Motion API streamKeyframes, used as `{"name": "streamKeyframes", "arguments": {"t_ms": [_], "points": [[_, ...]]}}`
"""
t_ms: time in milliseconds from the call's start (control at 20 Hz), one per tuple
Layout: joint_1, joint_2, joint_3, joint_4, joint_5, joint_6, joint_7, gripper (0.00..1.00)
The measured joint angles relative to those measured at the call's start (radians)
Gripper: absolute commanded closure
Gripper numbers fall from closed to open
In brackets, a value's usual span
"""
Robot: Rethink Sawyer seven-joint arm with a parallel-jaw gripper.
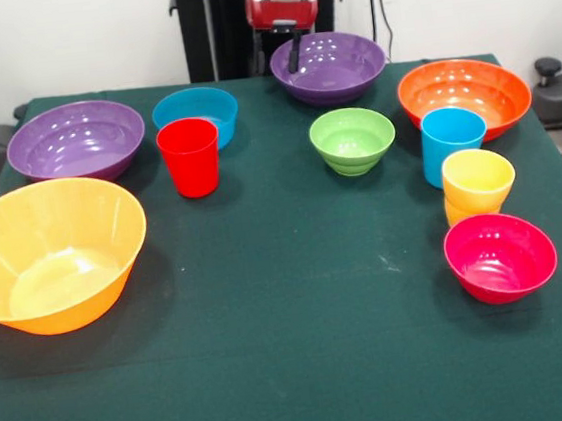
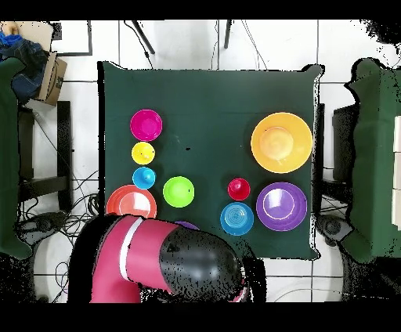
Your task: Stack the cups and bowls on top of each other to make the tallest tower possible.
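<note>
Nothing is stacked yet on the green table (image 1: 296, 350), where the yellow-orange bowl (image 1: 52, 255), the biggest piece, anchors the layout as the natural base for a tower. Just behind it sits a purple bowl (image 1: 76, 140); a second purple bowl (image 1: 328, 66) lies well across the far side, directly under the robot's gripper (image 1: 292, 56), whose finger state cannot be told from either view. Farther across still is the orange bowl (image 1: 464, 97). Between these, moving away from the yellow-orange bowl, stand the blue bowl (image 1: 196, 115), the red cup (image 1: 190, 157) touching its front, and the green bowl (image 1: 352, 140). Well apart on the opposite side, the light blue cup (image 1: 452, 144), yellow cup (image 1: 477, 185) and pink bowl (image 1: 500, 256) form a tight row. A sound first move would likely seize the purple bowl's rim squarely, lifting level.
</note>
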Motion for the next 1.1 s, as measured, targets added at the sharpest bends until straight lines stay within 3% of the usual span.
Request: {"name": "streamKeyframes", "arguments": {"t_ms": [1100], "points": [[0.016, 0.031, 0.0, -0.035, 0.0, 0.0, 0.0, 0.0]]}}
